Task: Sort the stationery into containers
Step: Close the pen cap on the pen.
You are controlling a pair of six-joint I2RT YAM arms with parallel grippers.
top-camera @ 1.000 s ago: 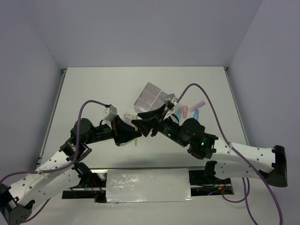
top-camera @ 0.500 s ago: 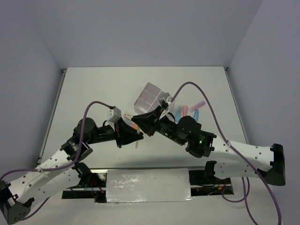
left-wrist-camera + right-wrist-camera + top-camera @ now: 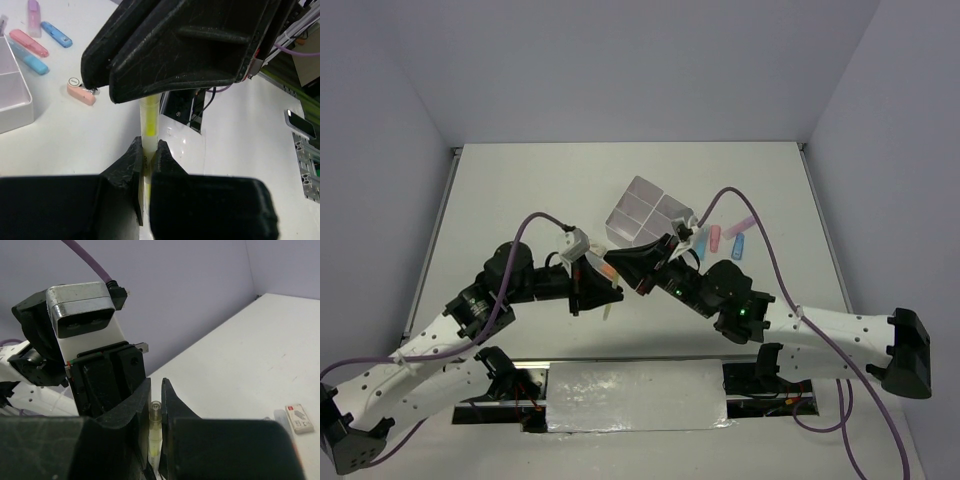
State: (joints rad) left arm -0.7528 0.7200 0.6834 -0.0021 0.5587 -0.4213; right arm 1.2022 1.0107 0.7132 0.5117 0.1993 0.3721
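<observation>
Your right claw [image 3: 155,390] had drawn its fingers in since a second before, and both arms had stayed nearly in place over the middle of the worktop [image 3: 520,190]. You had its fingers right against both sides of the yellow pen [image 3: 155,430], near the pen's clear tip. Your left claw [image 3: 146,150] was clamped tight on the same pen lower down its barrel, so the pen spanned between the two claws, lifted off the worktop.

Beyond them, you had a stubby peach-pink piece [image 3: 81,92] lying just beside the white box [image 3: 15,107]. Past the box lay a pink highlighter [image 3: 29,42] and a blue highlighter [image 3: 56,34], close together but apart. An eraser [image 3: 299,418] lay flat on the worktop, well off to the side.
</observation>
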